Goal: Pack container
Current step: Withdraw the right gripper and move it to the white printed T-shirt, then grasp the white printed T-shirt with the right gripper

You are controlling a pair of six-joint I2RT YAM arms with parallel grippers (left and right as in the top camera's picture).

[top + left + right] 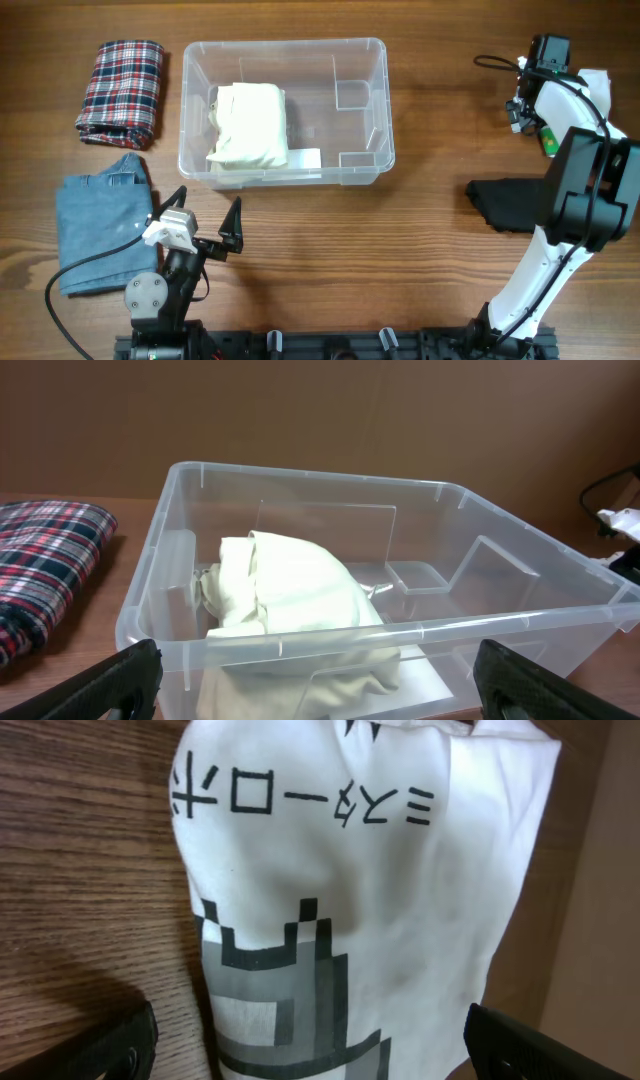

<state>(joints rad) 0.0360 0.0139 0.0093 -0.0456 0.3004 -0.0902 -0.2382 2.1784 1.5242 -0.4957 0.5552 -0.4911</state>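
On table [420, 250], container [286, 110] long axis left-right; left hand [205, 212], right hand [315, 1050] spread wide, empty.

Your left arm [165, 275]: black joint housings, a grey disc [148, 295] near the base, a white block [170, 229] behind the left gripper [205, 215] with its two black pointed fingers, and one black cable [50, 295]. Your right arm [530, 270]: white tapered links, black boxy joints [590, 190], and a black cable at the tip.
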